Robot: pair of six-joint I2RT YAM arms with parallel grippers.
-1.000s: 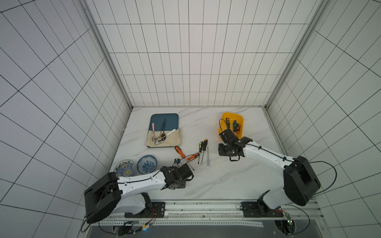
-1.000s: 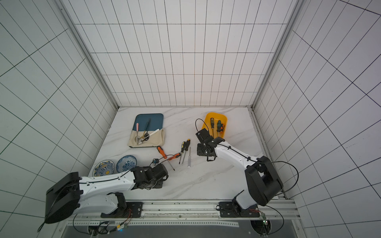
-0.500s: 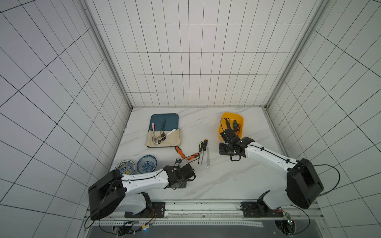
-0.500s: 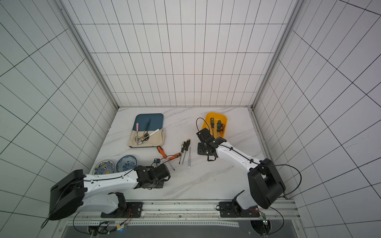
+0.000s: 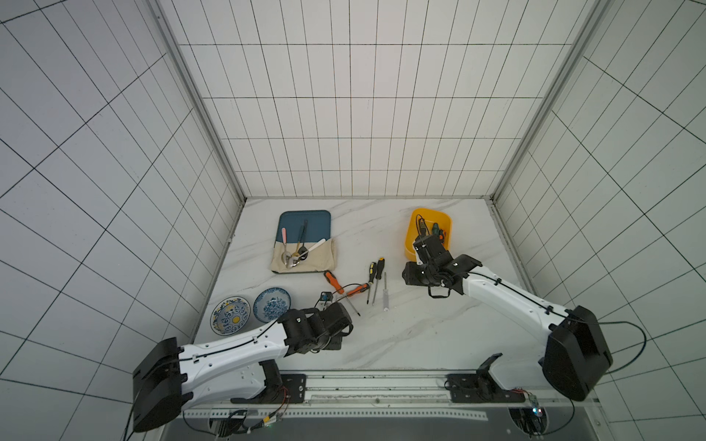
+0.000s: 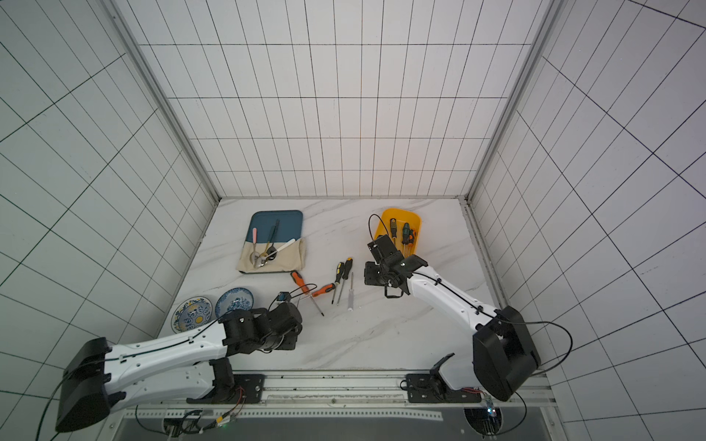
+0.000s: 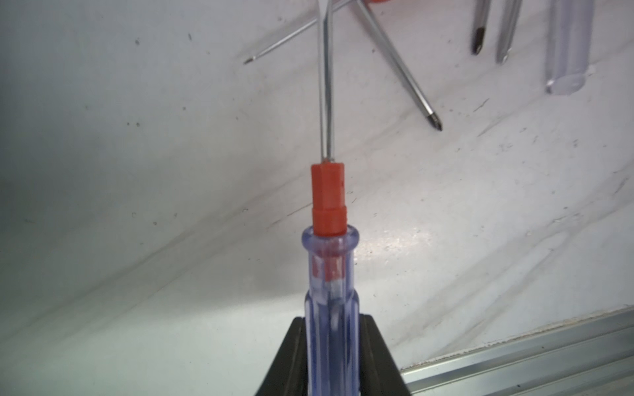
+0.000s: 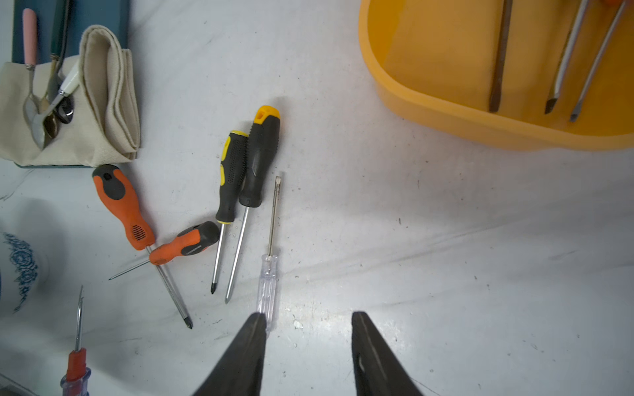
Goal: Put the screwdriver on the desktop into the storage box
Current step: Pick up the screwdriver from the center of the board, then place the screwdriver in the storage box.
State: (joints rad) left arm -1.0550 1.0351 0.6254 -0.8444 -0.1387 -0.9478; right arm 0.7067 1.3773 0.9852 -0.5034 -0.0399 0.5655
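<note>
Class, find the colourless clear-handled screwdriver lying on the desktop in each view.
In a top view: clear-handled screwdriver, rightmost of the loose tools.
In a top view: same spot.
Left wrist: handle end only, cut by the picture's edge.
Right wrist: whole tool, mid-picture.
Shared landmark: the black-and-yellow pair lying beside it.

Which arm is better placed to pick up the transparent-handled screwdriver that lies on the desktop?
Probably the right. The right gripper is open and empty, with the transparent-handled screwdriver lying just beside its jaws. The left gripper is shut on a blue-handled screwdriver.
</note>
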